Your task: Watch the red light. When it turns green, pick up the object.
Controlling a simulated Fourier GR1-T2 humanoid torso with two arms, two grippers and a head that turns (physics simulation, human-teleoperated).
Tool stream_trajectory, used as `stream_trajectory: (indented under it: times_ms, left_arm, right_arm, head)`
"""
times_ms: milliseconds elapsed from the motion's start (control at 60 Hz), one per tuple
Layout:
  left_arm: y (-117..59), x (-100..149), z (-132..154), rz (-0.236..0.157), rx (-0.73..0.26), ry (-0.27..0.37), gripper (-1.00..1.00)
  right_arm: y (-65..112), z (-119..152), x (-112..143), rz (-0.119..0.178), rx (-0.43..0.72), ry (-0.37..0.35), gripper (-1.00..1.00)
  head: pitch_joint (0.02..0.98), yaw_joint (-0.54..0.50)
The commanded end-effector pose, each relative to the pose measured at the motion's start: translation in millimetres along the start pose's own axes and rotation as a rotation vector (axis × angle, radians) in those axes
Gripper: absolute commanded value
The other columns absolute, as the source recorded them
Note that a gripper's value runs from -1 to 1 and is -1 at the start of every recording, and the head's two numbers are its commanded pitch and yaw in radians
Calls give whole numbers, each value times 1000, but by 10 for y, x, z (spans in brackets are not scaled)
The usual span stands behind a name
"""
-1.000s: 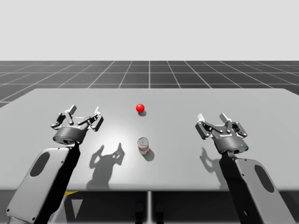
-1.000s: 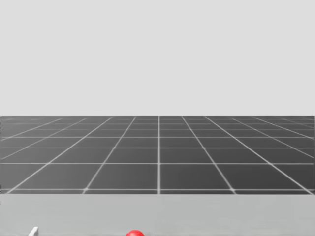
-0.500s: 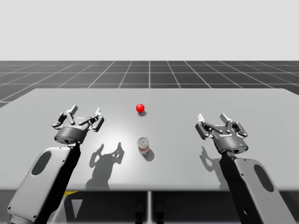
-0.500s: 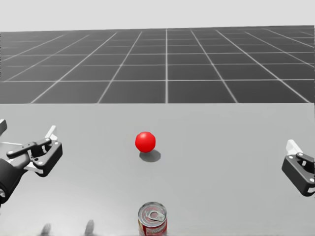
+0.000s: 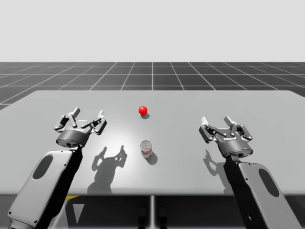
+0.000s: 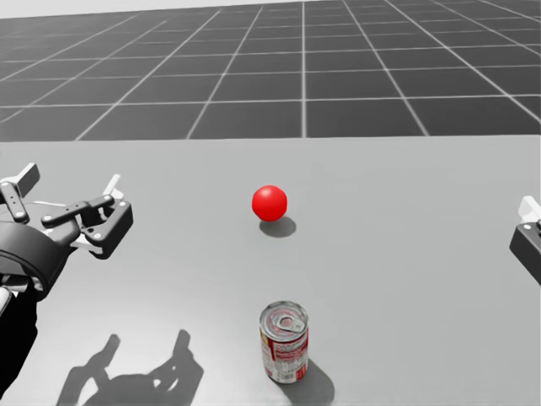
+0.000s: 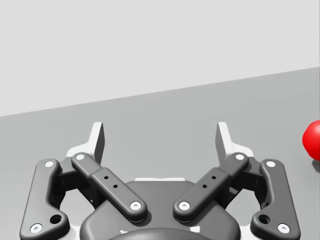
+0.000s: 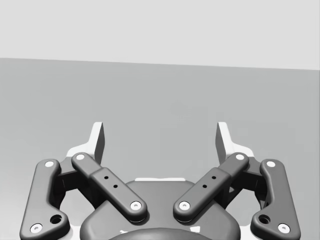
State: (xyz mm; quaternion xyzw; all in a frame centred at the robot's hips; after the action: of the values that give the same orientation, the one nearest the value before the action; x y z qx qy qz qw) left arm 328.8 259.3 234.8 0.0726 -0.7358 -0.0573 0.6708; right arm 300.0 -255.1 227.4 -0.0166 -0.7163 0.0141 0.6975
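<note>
Red light point(image 5: 143, 110) just beyond upright red can point(image 5: 146, 149); left pincer point(image 5: 85, 116) and right pincer point(image 5: 218, 122) wide open, empty.

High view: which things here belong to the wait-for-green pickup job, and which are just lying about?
Job: red light, showing red; can with a silver top, standing nearer me than the light; left gripper and right gripper, both open, one on each side of the can.
Just there: grey table; grid floor beyond it.
</note>
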Motion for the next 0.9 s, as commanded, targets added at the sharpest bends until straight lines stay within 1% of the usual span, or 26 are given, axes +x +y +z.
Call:
stream_trajectory:
  times_ms: [17, 900]
  left_arm:
    - [-5, 3, 0, 1, -1, -1, -1000]
    - [-7, 10, 9, 5, 3, -6, -1000]
  right_arm:
    - [3, -1, -1, 1, -1, 1, -1000]
    - [-8, -10, -8, 2, -1, 0, -1000]
  head:
    - [603, 84]
    - [611, 81]
